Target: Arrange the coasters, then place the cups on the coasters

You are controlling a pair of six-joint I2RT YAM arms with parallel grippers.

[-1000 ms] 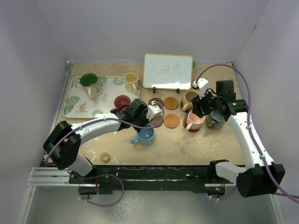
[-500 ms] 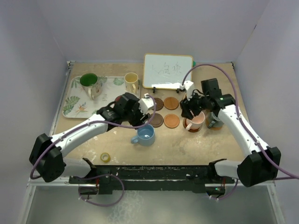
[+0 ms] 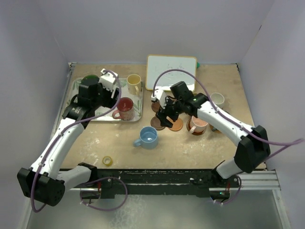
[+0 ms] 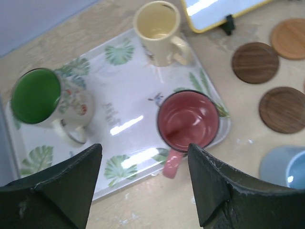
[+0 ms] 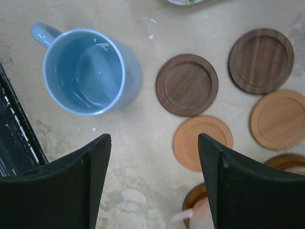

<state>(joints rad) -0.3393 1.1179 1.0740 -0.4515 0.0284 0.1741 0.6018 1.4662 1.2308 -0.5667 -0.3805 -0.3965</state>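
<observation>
The left fingers (image 4: 57,191) are hovering open and empty over the leaf-patterned tray (image 4: 128,121), which is carrying the red mug (image 4: 188,119) at its near right corner, the yellow mug (image 4: 157,28) far right and the green-lined mug (image 4: 38,98) left; the right fingers (image 5: 52,191) are hanging open too, right of the tray and gripping nothing; there the light blue mug (image 5: 86,71) is sitting on the worktop (image 5: 152,191) just off the tray's near right corner, and four bare coasters (image 5: 187,85) are lying farther right.

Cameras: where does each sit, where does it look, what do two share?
Top external: above, behind the arms, looking down at the table; both arms show.
Left wrist: looks down at tray, red mug; own fingers show.
Right wrist: looks down at blue mug, coasters; own fingers show.
Shared: both wrists see the blue mug.
</observation>
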